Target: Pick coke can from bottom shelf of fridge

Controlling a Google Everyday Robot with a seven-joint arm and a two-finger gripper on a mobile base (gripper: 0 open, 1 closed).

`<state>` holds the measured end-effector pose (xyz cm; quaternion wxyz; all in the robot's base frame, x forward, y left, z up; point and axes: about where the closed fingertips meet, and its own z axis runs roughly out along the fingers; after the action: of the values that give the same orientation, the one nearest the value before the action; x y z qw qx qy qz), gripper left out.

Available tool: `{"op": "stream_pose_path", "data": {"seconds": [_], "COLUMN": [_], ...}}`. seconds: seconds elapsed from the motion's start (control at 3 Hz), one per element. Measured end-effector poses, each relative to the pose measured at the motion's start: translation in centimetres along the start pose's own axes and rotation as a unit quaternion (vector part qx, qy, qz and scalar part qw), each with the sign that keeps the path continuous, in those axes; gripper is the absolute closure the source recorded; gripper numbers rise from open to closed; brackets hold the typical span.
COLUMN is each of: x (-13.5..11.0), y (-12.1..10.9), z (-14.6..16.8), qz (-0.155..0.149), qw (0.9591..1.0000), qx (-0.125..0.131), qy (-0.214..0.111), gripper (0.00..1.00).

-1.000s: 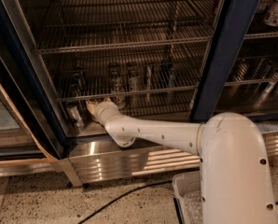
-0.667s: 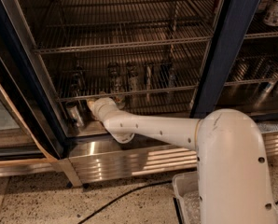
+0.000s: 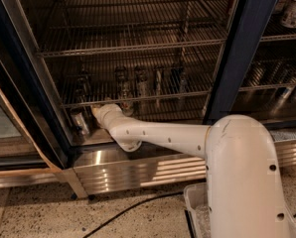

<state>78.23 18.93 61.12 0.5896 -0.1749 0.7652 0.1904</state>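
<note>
The gripper sits low left in the fridge, just beside a can.
Its state cannot be told; best to centre squarely on the can before closing.

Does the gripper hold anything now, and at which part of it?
It cannot be told. The gripper is low inside the fridge, close beside a small can, but no hold shows.

White arm reaches left into the open fridge, low down. Gripper sits at the front rail of the bottom shelf, far left, just beside a silver-grey can. Dark cans stand in a row on that shelf. Black cable lies on the speckled floor.
</note>
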Motion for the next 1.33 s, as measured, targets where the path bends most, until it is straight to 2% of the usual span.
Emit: {"op": "stream_pose_path", "data": {"seconds": [0.67,1.33], "x": [0.1,1.1], "y": [0.0,-0.7], "z": [0.1,0.5], "qz": [0.001,-0.001], "qw": [1.0000,0.9997], "qx": [0.001,0.025], "qy": [0.000,0.003], "gripper": [0.45,0.00]}}
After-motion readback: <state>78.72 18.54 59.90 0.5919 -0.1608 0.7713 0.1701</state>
